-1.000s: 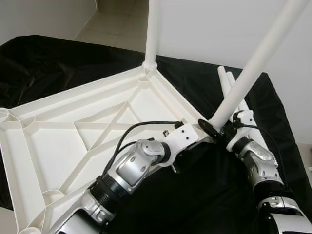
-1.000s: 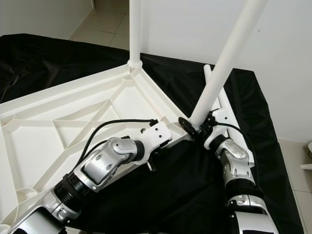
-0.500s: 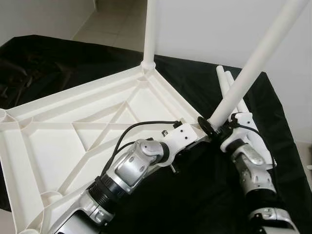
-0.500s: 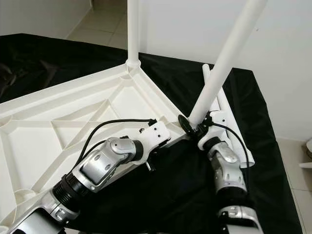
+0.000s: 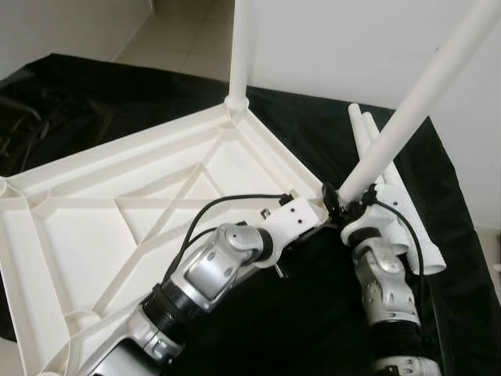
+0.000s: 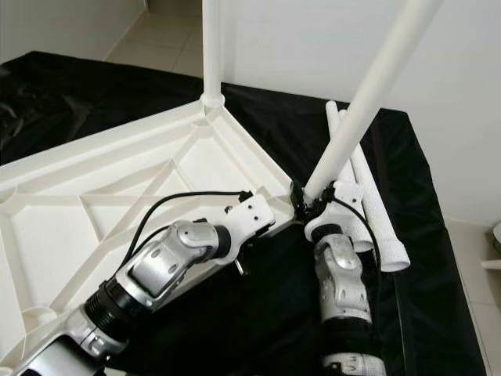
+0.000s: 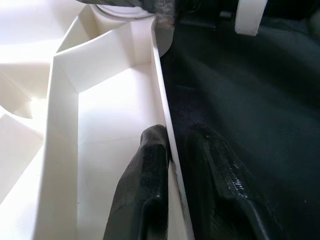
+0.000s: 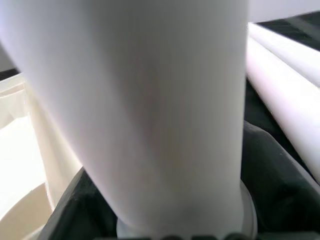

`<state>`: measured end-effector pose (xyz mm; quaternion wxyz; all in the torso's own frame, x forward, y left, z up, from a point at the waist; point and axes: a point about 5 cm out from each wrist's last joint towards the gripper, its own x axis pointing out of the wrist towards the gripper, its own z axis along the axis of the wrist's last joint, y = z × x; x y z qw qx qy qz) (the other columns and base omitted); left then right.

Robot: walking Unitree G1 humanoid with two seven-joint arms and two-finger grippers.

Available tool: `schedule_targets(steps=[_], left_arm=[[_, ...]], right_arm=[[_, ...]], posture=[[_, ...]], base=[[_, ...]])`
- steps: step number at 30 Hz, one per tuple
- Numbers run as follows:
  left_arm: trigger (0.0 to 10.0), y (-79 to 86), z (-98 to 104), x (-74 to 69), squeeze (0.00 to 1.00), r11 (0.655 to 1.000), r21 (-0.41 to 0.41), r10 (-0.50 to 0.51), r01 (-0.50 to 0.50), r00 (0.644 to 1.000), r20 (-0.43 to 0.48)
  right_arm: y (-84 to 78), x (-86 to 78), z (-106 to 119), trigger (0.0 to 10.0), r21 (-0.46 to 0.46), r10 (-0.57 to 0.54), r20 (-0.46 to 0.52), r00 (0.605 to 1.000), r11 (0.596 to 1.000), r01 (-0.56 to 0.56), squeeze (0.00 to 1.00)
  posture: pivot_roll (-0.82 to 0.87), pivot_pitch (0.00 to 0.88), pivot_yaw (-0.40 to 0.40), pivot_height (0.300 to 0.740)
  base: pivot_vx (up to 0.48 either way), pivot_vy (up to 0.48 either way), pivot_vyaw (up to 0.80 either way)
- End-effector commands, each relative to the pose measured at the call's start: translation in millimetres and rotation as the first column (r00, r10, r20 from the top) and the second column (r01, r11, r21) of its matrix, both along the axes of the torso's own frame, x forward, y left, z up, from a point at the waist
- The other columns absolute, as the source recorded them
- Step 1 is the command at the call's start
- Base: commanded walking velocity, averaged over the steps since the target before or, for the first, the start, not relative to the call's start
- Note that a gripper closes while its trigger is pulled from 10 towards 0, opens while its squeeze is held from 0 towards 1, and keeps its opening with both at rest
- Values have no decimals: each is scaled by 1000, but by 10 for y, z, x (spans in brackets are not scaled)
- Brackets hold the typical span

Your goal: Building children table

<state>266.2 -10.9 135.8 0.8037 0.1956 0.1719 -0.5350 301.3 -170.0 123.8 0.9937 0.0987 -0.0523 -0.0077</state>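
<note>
The right pincer (image 5: 344, 205) is clamped on the base of a tilted leg (image 5: 407, 117) at the tabletop's (image 5: 94, 227) corner socket. The left pincer (image 7: 172, 150) pinches the tabletop's rim just beside it, one finger each side. The leg probably is being screwed into its socket at the angle it already has. Two spare legs (image 5: 399, 211) lie on the black cloth (image 5: 313, 125).

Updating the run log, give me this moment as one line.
left gripper: shut on tabletop rim | right gripper: shut on tilted leg at corner socket | rear leg: upright | spare legs: on cloth
</note>
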Motion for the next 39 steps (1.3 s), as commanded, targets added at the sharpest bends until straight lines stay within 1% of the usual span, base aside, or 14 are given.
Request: schedule_targets(steps=[1,7,16,17,19,20,28,29,30,31,35,37,38,39], left_arm=[[10000,-34,-332,-169,0,995,72,-60,72,986,-155],[10000,-44,-338,-170,0,994,74,-64,76,986,-154],[10000,-39,-333,-164,0,995,72,-62,74,986,-155],[10000,-38,-331,-161,0,995,71,-62,74,986,-156],[10000,-38,-330,-159,0,995,71,-63,74,986,-155],[10000,-38,-328,-157,0,995,71,-63,74,986,-155],[10000,-42,-325,-147,0,995,71,-63,74,987,-150],[10000,-46,-324,-146,0,995,72,-63,75,987,-148],[10000,-46,-324,-146,0,995,72,-63,75,987,-148],[10000,-49,-323,-145,0,994,73,-65,76,987,-146],[10000,-54,-322,-147,0,994,73,-67,78,987,-146],[10000,-59,-320,-149,0,994,73,-70,81,987,-146],[10000,-59,-320,-149,0,994,73,-70,81,987,-146],[10000,-58,-322,-150,0,994,73,-70,82,987,-147]], right_arm=[[91,-1,88,10000,28,10,38,999,1000,-11,0],[187,-46,57,10000,5,-134,-36,990,991,134,0],[263,-58,67,10000,-3,-91,-39,995,996,91,0],[266,-61,75,10000,4,-80,-29,996,997,80,329],[268,-64,81,10000,9,-77,-24,997,997,77,329],[272,-69,86,10000,17,-59,-15,998,998,60,1000],[283,-75,107,10000,-16,-10,10,1000,1000,10,1000],[301,-82,106,10000,6,59,21,998,998,-59,549],[301,-82,106,10000,6,59,21,998,998,-59,549],[301,-100,105,10000,4,135,37,990,991,-135,0],[270,-119,95,10000,8,193,46,980,981,-194,0],[128,-149,71,10000,-41,266,51,963,964,-264,0],[128,-149,71,10000,-41,266,51,963,964,-264,0],[3,-156,50,10000,-72,290,46,956,955,-286,0]], posture=[[12,90,-65,740],[12,83,-66,740],[6,87,-64,740],[5,86,-65,740],[5,86,-65,740],[5,86,-65,740],[4,84,-69,740],[3,84,-69,740],[3,84,-69,740],[-1,84,-67,740],[-1,86,-67,740],[-2,88,-64,740],[-2,88,-64,740],[-2,88,-64,740]], base=[[0,0,0],[0,0,0],[0,0,0],[0,0,0],[0,0,0],[0,0,0],[0,0,0],[0,0,0],[0,0,0],[0,0,0],[0,0,0],[0,0,0],[0,0,0],[0,0,0]])
